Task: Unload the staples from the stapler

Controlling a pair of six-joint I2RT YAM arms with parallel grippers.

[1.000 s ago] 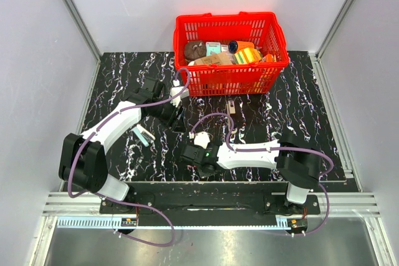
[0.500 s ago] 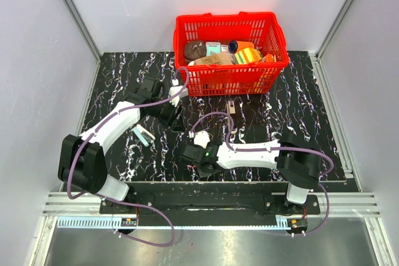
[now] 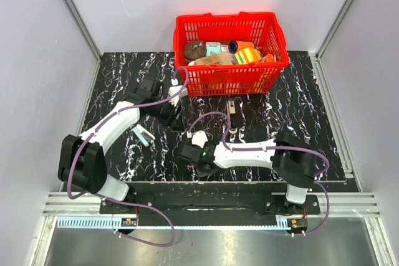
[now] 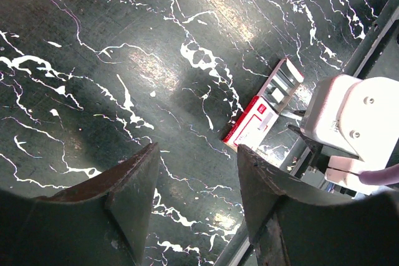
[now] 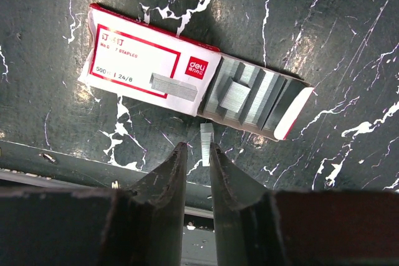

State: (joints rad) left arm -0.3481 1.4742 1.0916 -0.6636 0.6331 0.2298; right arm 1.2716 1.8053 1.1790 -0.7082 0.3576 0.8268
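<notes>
A short silvery strip of staples [image 5: 206,136] lies on the black marble table, its near end between the tips of my right gripper [image 5: 196,146]. The jaws stand a narrow gap apart and do not clamp it. Just beyond lies the flat red-and-white staple box [image 5: 134,60], its tray [image 5: 255,98] slid out with several strips; another strip [image 5: 176,83] is only pictured on the lid. My left gripper [image 4: 196,154] is open and empty above the table, with the box [image 4: 252,119] ahead of it. A slim dark and silvery object [image 3: 230,113], possibly the stapler, lies below the basket.
A red basket [image 3: 224,18] full of items stands at the back centre. A small white and teal object [image 3: 142,135] lies left of my grippers. My left gripper [image 3: 173,115] and right gripper [image 3: 187,152] are close together. The table's near edge [image 5: 75,163] runs just under my right fingers.
My right arm has shifted a little to the left. The left arm has hardly moved.
</notes>
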